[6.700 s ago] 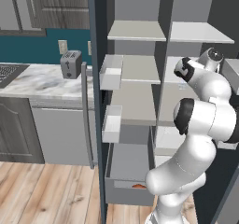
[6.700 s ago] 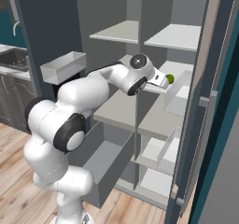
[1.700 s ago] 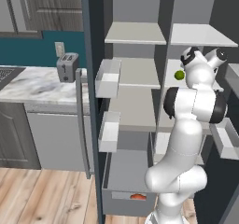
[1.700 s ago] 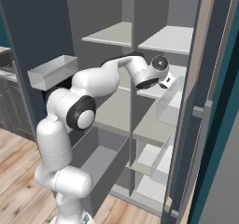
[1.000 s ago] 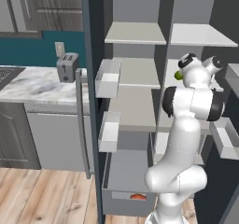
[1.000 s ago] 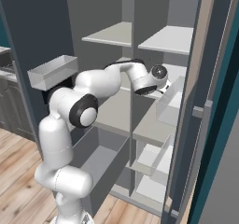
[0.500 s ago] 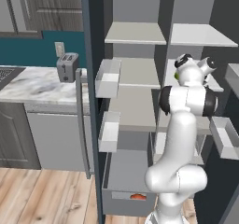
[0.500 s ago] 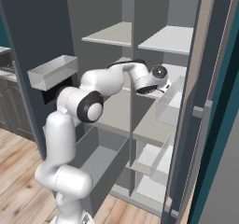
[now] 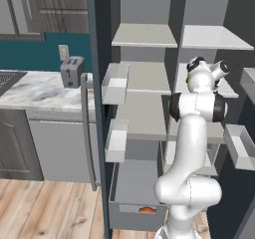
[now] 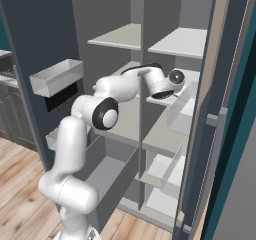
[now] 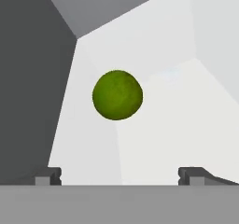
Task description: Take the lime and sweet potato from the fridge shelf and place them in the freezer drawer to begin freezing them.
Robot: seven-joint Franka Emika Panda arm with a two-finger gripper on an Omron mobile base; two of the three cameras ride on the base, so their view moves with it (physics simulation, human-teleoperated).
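Hand view: lime [image 11: 117, 94] rests on pale fridge shelf [image 11: 177, 125], dark walls around.

the lime [image 11: 117, 94] was mottled olive green on a pale grey shelf [image 11: 177, 125]. the sweet potato [image 9: 147, 210] was orange-red in a grey drawer [image 9: 137, 217]. the toaster [image 9: 71, 71] was grey, the counter [image 9: 35, 91] white marble, the wall [image 9: 30, 56] teal, the floor [image 9: 45, 210] light wood.

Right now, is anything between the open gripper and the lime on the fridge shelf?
Nothing visible. In the hand view the lime sits ahead of the gripper, apart from both fingertips, with only bare fridge shelf between them. The jaws stand wide, so a straight advance looks unobstructed.
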